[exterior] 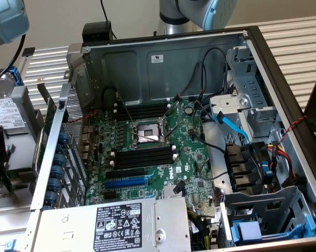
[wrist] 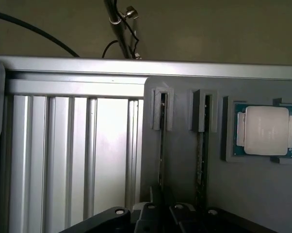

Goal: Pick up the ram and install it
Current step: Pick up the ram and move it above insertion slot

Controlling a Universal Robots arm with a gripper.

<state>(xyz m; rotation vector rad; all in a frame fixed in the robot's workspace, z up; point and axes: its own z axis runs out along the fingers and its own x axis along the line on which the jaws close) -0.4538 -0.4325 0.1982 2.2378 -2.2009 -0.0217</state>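
Two ram sticks stand on edge in the slots of a grey holder block point(wrist: 185, 160). The nearer ram point(wrist: 161, 145) runs down between my gripper's point(wrist: 163, 216) black fingers point(wrist: 148, 213), which sit tight against its sides. The other ram point(wrist: 202, 150) stands in its slot beside it, apart from the gripper. In the exterior view the open computer case holds the green motherboard point(exterior: 189, 157), with long black memory slots point(exterior: 145, 157) below the processor socket point(exterior: 147, 131) and more slots point(exterior: 142, 111) above it.
A loose processor chip point(wrist: 266, 130) lies in a recess of the holder block. A ribbed aluminium table point(wrist: 73, 160) lies beside the block. In the case, a blue expansion slot point(exterior: 125, 182), the power supply point(exterior: 116, 226), drive cages point(exterior: 268, 215) and cables point(exterior: 231, 126) surround the board.
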